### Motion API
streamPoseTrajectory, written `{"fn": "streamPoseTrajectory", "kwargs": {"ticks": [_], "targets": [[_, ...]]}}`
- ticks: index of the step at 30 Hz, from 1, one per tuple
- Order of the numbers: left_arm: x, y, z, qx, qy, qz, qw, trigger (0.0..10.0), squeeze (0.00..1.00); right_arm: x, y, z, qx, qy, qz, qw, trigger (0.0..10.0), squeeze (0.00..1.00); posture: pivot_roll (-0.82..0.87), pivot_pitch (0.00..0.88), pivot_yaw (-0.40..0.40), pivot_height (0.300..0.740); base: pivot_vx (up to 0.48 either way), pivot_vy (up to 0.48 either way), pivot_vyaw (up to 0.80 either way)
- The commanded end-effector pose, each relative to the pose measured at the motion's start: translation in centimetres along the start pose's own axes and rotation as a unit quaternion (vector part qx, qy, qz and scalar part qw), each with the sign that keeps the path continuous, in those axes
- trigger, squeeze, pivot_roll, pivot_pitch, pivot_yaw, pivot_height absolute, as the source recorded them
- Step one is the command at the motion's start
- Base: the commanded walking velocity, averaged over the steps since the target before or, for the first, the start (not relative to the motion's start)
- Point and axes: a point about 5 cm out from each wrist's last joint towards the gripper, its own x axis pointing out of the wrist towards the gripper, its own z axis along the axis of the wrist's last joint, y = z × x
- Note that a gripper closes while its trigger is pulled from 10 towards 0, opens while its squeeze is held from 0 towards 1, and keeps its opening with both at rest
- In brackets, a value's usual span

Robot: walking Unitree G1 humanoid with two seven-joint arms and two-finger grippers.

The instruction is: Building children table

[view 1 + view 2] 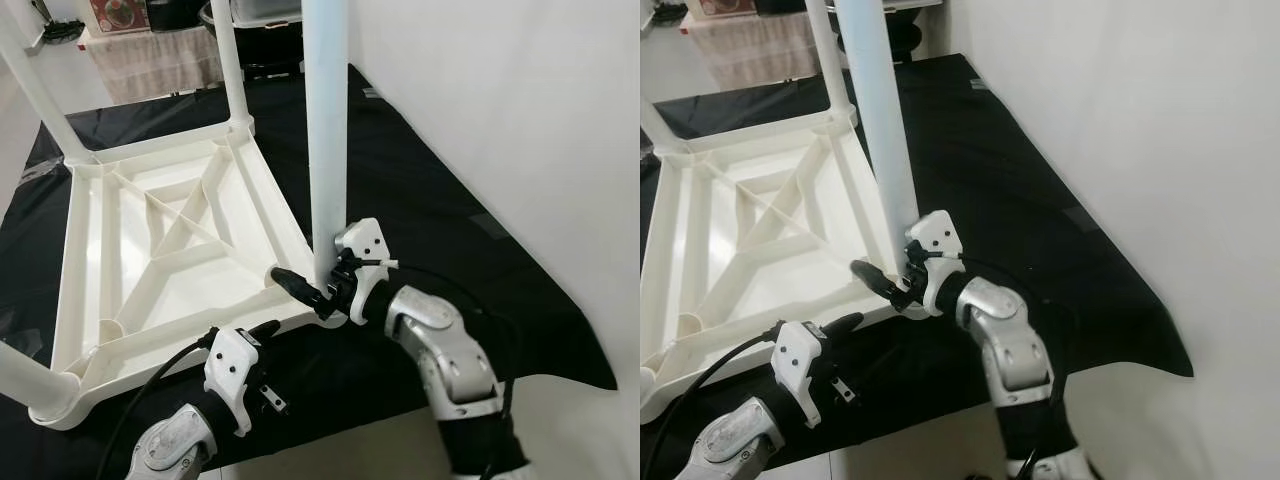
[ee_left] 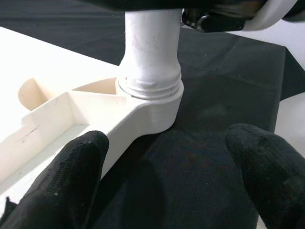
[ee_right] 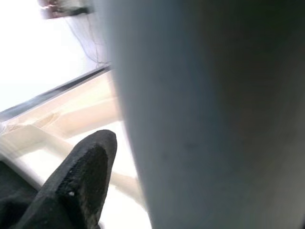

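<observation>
Table top (image 1: 150,250): the white plastic children's table lay upside down on the black sheet (image 1: 450,240), ribbed underside up, its near edge running along the sheet's near edge.
Near-right leg (image 1: 326,130): stood upright in the socket at the table top's near-right corner, close to the white wall (image 1: 500,100).
Other legs: one rose from the far-right corner (image 1: 232,70), another slanted out of the far-left corner (image 1: 35,90), and the stub of a fourth sat at the near-left corner (image 1: 35,385).
Right gripper (image 1: 318,290): sat at the foot of the near-right leg, one black finger (image 1: 295,283) reaching in over the table's near rail; its fingers looked spread wide at the leg, though the far finger was hidden behind it, so I cannot tell for sure.
Left gripper (image 2: 167,176): hovered low just outside the near rail, short of the same corner, fingers spread wide and holding nothing.
Left wrist view: showed what the head views could not, the leg's ringed collar (image 2: 150,86) seated down in the round socket (image 2: 157,112), with black sheet between the two fingertips (image 2: 66,181).
Right wrist view: the leg loomed as a blurred pale column (image 3: 205,114) hard against the camera, one black finger (image 3: 81,181) beside it and the table's ribs behind.
Edges: the sheet's near-right corner (image 1: 590,370) ended on pale floor beside the wall.
Open room: a broad strip of bare sheet ran between the table top's right rail and the wall.
Far side: a cloth-draped stand (image 1: 150,60) stood beyond the sheet's far edge.
</observation>
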Motion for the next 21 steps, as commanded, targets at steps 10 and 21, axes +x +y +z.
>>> {"fn": "streamPoseTrajectory", "kwargs": {"ticks": [10,21], "targets": [[-0.4,-0.4,-0.8,-0.003,0.016,-0.001,1.0,10.0,0.0,-0.8,-0.9,0.8,-0.057,0.035,0.213,0.975,10.0,0.0,0.05,0.154,0.0,0.74,0.0,0.0,0.0],[-0.7,-1.8,-0.1,0.013,0.007,-0.03,0.999,10.0,0.0,0.0,-4.4,-0.7,-0.023,0.087,0.227,0.97,0.0,0.0,0.07,0.178,-0.015,0.74,0.0,0.0,0.0]]}}
